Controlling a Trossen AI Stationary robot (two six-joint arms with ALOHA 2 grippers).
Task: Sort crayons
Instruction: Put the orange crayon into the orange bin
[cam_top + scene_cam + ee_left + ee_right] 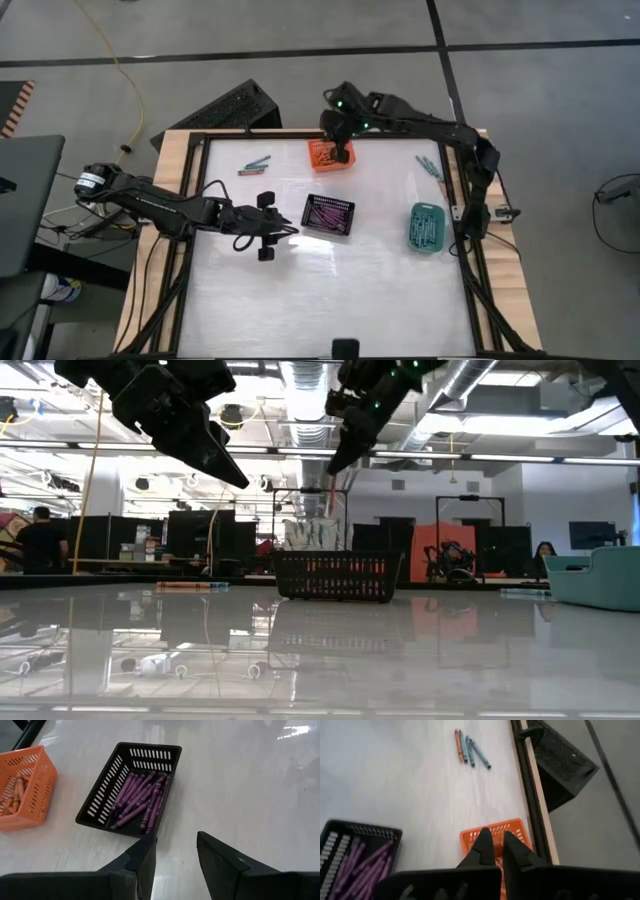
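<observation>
Overhead, our right gripper (342,152) hangs above the orange mesh basket (322,161), jaws together, apparently pinching an orange-red crayon (329,492) for dropping; left gripper (266,228) waits, jaws apart.

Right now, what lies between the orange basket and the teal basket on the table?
In the high view, only bare white table lies between the orange basket and the teal basket; loose crayons lie off to the side.
</observation>
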